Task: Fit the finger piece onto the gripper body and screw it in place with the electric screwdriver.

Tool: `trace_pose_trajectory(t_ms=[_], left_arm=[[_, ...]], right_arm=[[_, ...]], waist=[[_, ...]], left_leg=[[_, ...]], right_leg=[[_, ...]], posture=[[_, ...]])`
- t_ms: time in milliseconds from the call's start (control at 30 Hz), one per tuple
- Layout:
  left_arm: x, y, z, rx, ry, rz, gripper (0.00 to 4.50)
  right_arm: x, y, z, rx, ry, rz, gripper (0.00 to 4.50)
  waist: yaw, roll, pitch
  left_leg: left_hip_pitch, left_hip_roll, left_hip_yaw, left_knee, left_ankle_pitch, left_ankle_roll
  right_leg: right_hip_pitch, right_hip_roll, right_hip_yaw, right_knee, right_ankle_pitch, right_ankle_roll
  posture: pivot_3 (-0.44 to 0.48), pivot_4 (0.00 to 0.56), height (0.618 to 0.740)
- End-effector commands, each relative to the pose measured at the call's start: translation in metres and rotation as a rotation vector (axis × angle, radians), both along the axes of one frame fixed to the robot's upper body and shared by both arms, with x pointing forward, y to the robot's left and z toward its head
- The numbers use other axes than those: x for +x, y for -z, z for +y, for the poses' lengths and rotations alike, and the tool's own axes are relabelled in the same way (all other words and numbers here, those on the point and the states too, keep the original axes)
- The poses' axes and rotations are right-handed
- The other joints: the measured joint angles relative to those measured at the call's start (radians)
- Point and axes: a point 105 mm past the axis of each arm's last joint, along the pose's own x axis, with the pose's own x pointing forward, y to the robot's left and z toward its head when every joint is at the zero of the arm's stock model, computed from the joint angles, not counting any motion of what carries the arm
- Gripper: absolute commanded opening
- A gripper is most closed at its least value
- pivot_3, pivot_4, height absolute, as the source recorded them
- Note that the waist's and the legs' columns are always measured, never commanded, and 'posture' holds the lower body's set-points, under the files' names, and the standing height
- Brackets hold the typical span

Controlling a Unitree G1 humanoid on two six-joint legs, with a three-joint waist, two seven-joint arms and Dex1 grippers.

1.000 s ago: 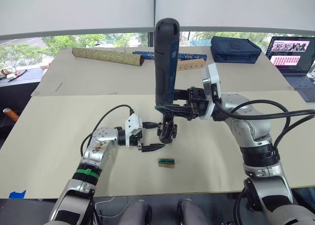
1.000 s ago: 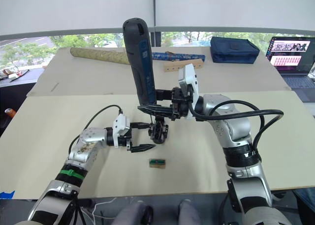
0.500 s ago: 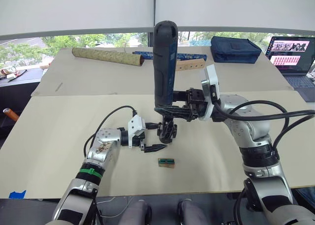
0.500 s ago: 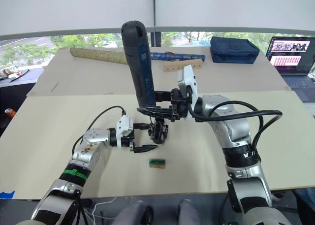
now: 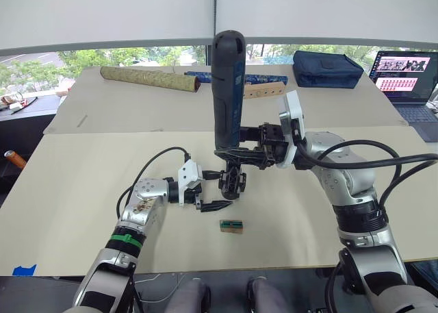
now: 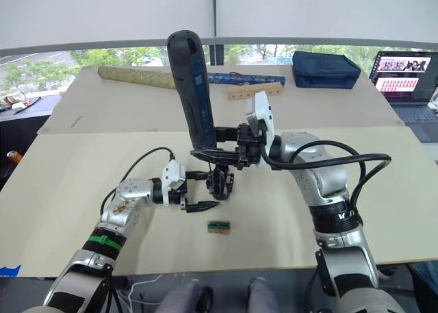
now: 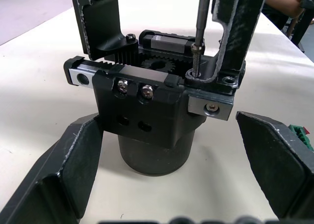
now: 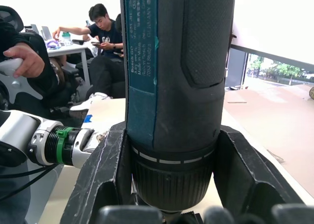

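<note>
With the left gripper point(image 5: 213, 193) still in place, spread open and empty around the gripper body point(image 5: 233, 183) at frame centre. Right gripper point(image 5: 231, 147) clamped on the upright electric screwdriver point(image 5: 226, 87), bit seated on a screw: driving under way.

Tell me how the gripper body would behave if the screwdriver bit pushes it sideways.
The gripper body stands on a narrow round base under a wider blocky top, so it looks top-heavy and apt to tip. The left gripper is open, its fingers apart from the base, so nothing braces it. On the smooth table it might slide instead.
</note>
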Motion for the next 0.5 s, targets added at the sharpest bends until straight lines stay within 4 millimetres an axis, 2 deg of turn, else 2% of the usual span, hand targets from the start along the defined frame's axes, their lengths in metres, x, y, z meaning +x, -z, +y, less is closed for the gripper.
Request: trace_pose_trajectory(t_ms=[33,500], left_arm=[[-0.0009,-0.0082,-0.0043,-0.017,0.014,-0.035,4.50],[-0.0021,-0.0082,-0.0058,-0.019,0.018,-0.032,4.50]], right_arm=[[-0.0060,-0.0090,-0.0012,0.018,-0.012,-0.060,1.90],[-0.0070,-0.0107,-0.0020,0.017,-0.018,-0.071,1.90]], waist=[[0.000,0.000,0.000],[0.000,0.000,0.000]], left_leg=[[0.000,0.000,0.000,0.000,0.000,0.000],[0.000,0.000,0.000,0.000,0.000,0.000]], right_leg=[[0.000,0.000,0.000,0.000,0.000,0.000],[0.000,0.000,0.000,0.000,0.000,0.000]], posture=[[0.000,0.150,0.740],[0.000,0.150,0.740]])
